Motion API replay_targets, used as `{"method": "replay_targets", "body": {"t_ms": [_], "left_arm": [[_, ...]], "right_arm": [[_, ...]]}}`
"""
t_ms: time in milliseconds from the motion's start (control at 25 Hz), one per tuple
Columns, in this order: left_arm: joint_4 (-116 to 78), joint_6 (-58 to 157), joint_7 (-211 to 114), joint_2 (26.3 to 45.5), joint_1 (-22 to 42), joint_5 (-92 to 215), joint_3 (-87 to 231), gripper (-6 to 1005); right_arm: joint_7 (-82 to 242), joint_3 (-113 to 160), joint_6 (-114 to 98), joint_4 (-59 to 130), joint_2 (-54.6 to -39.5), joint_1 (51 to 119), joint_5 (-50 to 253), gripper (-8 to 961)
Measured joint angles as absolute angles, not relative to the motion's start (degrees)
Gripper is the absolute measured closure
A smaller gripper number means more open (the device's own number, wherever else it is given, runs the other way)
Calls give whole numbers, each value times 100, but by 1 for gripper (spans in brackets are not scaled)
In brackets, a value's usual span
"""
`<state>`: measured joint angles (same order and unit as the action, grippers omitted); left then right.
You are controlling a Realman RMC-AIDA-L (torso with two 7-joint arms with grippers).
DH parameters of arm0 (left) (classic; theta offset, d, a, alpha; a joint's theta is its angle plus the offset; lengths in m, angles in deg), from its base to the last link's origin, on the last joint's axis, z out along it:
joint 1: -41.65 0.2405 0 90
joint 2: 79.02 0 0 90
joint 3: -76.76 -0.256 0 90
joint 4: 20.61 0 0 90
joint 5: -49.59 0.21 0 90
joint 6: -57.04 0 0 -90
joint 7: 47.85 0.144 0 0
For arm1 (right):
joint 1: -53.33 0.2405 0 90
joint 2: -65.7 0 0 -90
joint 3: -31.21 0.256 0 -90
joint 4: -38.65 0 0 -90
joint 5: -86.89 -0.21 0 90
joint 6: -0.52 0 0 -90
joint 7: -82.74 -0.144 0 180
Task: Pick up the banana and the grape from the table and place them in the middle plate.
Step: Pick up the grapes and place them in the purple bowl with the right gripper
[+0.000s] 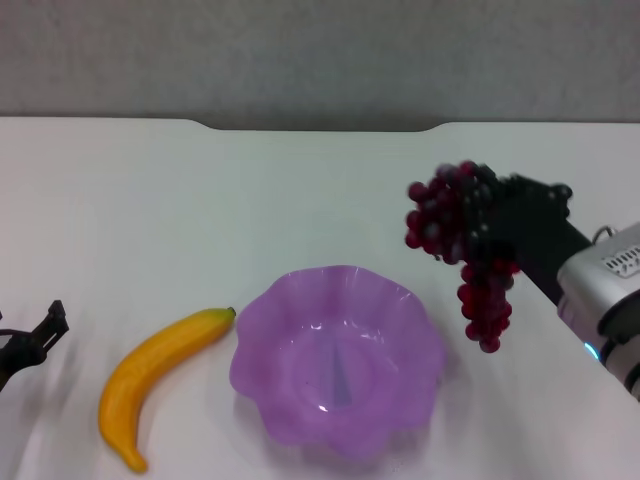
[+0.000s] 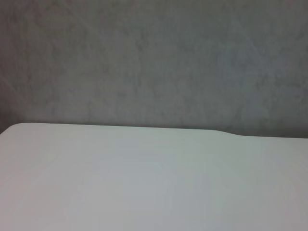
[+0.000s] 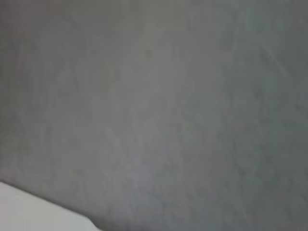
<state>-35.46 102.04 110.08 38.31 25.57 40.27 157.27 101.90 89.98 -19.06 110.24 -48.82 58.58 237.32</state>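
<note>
Up right of the middle plate (image 1: 338, 360), right fingers (image 1: 478, 215) clamp the grape (image 1: 470, 250).

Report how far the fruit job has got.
Nothing is in the purple plate yet. The right gripper holds the grapes lifted, beside the plate's right rim. The banana lies on the table left of the plate; the left gripper is nearby.
</note>
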Motion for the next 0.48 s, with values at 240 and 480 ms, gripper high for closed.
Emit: {"method": "replay_targets", "body": {"t_ms": [240,480], "left_arm": [[-3546,10204,11052,3832,2549,4027,15727,117],[-3546,10192,11064,3844,2518,4027,15727,117]], "right_arm": [[10174,9021,-1692,11406,-4885,5960,23826,832],[10077,8969,-1633,11457,-4903,6207,23772,833]]}}
